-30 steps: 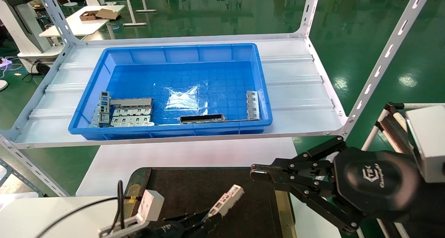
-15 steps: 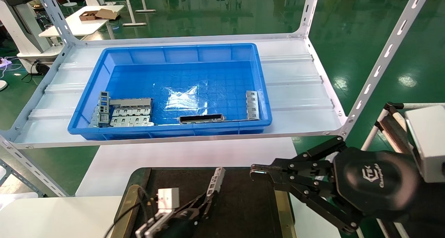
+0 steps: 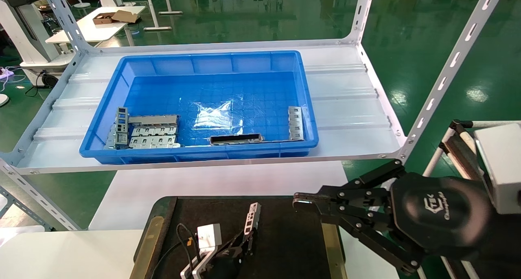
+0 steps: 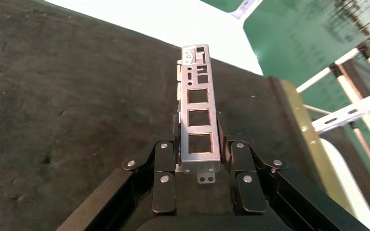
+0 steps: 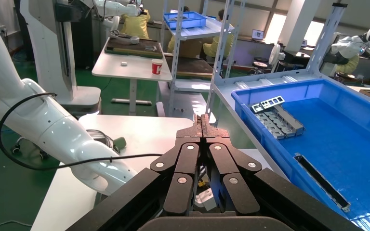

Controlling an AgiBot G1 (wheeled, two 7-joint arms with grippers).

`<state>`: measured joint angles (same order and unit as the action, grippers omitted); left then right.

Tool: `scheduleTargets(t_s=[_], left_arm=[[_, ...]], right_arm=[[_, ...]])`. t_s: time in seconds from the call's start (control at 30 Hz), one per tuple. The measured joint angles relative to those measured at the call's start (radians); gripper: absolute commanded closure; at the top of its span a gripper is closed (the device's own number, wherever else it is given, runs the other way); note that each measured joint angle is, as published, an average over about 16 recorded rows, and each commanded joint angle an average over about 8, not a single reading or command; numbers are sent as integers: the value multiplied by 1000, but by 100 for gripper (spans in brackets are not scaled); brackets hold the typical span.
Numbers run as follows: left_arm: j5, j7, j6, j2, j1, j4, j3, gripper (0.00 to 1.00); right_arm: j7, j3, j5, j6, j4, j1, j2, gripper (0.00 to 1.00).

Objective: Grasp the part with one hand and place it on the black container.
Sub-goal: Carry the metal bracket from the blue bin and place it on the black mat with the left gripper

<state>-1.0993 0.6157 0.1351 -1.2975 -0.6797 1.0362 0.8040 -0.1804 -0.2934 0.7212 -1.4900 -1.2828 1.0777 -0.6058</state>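
Note:
The part (image 3: pixel 252 218), a short silver bar with square cut-outs, is held by one end in my left gripper (image 3: pixel 246 239), which is shut on it low over the black container (image 3: pixel 285 238). In the left wrist view the part (image 4: pixel 198 96) points straight out between the fingers (image 4: pixel 165 159), close above the container's dark matte surface (image 4: pixel 67 106). I cannot tell whether it touches. My right gripper (image 3: pixel 303 201) is shut and empty, hovering over the container's right rim; it also shows in the right wrist view (image 5: pixel 203 120).
A large blue bin (image 3: pixel 122 79) on the white shelf holds flat perforated plates (image 3: pixel 154 136), a longer bar with a dark slot (image 3: pixel 236 139) and another part (image 3: pixel 296 123). Slotted shelf uprights (image 3: pixel 443 79) stand at both sides.
My left gripper has moved right and forward over the container with the part. The part has swung from slanting right to pointing away, and sits lower. The right arm has not moved.

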Motion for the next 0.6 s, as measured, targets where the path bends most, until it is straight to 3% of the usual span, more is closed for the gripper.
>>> scheduleTargets(t_s=[0.3, 0.37, 0.4, 0.6], left_arm=[[88, -50, 76, -19, -36, -50, 81, 100], [111, -61, 90, -20, -41, -53, 98, 89], [123, -66, 97, -20, -44, -52, 105, 77], [191, -96, 134, -14, -55, -36, 145, 6]], right_arm=[[0, -1, 0, 0, 0, 0, 0, 100], [0, -1, 0, 0, 0, 0, 0, 96], [0, -1, 0, 0, 0, 0, 0, 88], [1, -1, -1, 0, 0, 0, 0, 13]])
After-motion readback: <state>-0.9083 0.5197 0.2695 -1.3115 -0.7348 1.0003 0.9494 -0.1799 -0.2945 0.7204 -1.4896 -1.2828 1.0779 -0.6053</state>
